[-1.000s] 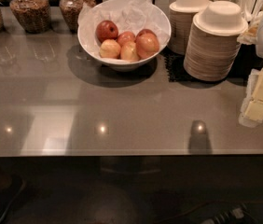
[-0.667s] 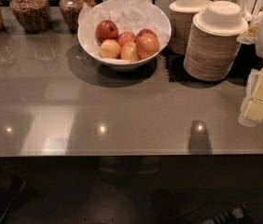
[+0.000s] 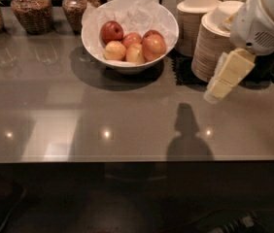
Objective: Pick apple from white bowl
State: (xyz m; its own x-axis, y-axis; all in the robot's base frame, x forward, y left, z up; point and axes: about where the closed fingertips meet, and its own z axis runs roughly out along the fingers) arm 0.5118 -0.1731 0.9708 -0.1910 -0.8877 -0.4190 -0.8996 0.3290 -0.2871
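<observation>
While the end effector (image 3: 227,75) hangs at the right, well apart from the white bowl (image 3: 94,43), whether it is open or closed cannot be told. The apple (image 3: 154,46) lies in the bowl's right side, touching the other apples (image 3: 115,50). Risks: clipping the stacked bowls (image 3: 214,42) on approach, or seizing the wrong fruit.

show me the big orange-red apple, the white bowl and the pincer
orange-red apple (image 3: 154,46), camera view, middle of its skin
white bowl (image 3: 127,68), camera view, front outer wall
pincer (image 3: 216,89), camera view, its lower end, right of the bowl

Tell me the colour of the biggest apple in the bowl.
The apple is orange-red with yellow blush, camera view; the gripper hangs to its right.
</observation>
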